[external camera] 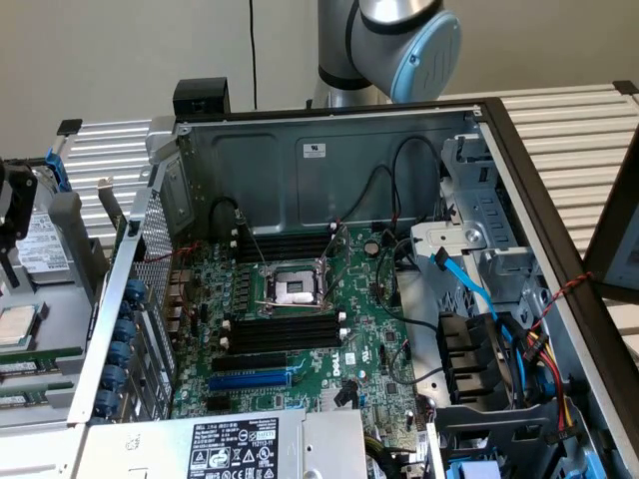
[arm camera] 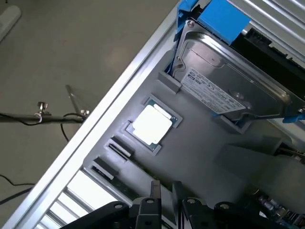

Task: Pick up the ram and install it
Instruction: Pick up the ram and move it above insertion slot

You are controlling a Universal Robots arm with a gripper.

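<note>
Green ram [external camera: 35, 354] lies in the grey parts tray [arm camera: 205, 152] at the desk [external camera: 569, 120] edge on the exterior view's left, outside the computer case [external camera: 300, 160]. A 2nd green stick [external camera: 28, 395] lies just beside it.

Step in hand, by judgement: the pick-up, not yet made. The hand [arm camera: 165, 187] hovers over the tray, spread only narrowly and pinching nothing. The grasp calls for squaring the hand to the stick's long thin edges.

Tray contents: 1 hard drive [arm camera: 228, 90] in a blue bracket [arm camera: 221, 19], 1 processor [arm camera: 152, 124] in its recess, and the 2 sticks.

Case contents: the motherboard [external camera: 369, 329], its long black slots [external camera: 285, 329] unfilled.
</note>
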